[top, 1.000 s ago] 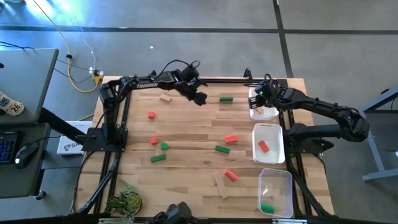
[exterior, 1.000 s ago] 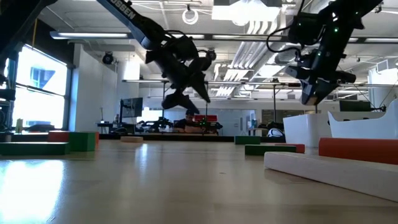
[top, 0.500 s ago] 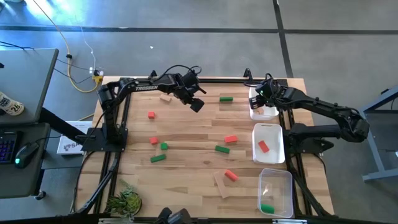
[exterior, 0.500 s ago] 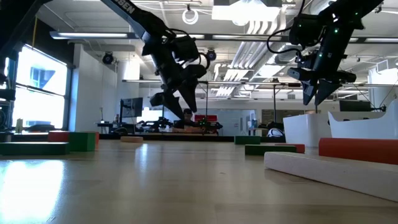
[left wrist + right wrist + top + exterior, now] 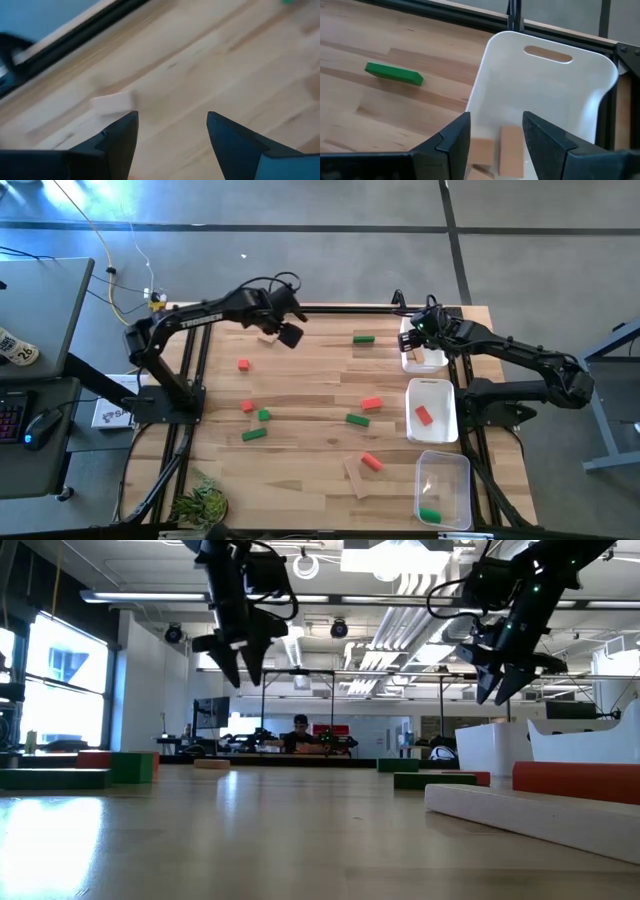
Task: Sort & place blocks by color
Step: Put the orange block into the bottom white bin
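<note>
Oddly, the most hidden part is the white tray (image 5: pixel 545 95) under the right gripper (image 5: pixel 495 135): in the right wrist view three tan blocks (image 5: pixel 510 157) lie on its floor, their near ends cut off behind the dark fingers (image 5: pixel 450 145), and in the high view the gripper covers most of the tray's inside. That gripper hangs over the tray with its fingers spread and nothing between them.

The left gripper (image 5: pixel 170 130) is well to the left of that tray in the high view, raised above the table's (image 5: pixel 300 390) far edge, its fingers wide apart and empty. A tan block (image 5: pixel 112 103) lies on the wood just ahead of it, badly blurred in the left wrist view.

The other blocks lie scattered over the table left of the tray: a green bar (image 5: pixel 363 338) just beside it, red (image 5: pixel 371 404) and green ones farther off. A second white tray (image 5: pixel 432 412), nearer the camera, holds a red block (image 5: pixel 424 416).

White lettering runs along the left arm (image 5: pixel 195 316), spelling TROSSEN.

In the low view a person (image 5: pixel 299 730) sits far off in the room.
</note>
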Action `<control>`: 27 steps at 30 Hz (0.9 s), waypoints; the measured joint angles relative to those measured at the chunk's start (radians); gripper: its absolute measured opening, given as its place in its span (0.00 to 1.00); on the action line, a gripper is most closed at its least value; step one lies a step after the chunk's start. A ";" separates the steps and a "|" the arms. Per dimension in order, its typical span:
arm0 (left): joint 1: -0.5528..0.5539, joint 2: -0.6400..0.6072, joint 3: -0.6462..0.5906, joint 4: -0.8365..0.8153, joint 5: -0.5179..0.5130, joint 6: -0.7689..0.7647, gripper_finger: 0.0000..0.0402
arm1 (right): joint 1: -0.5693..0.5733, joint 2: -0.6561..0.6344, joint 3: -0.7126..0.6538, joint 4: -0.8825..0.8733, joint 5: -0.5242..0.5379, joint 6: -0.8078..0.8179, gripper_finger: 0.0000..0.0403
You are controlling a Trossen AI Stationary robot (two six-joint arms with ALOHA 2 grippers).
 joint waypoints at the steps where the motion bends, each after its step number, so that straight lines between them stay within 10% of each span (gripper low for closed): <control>1: -0.001 -0.005 0.000 -0.028 -0.018 -0.015 0.56 | 0.000 0.000 0.000 0.003 -0.004 0.000 0.42; 27: -0.052 -0.064 -0.405 -0.067 -0.014 -0.361 0.56 | 0.000 0.000 0.000 0.009 -0.052 -0.042 0.42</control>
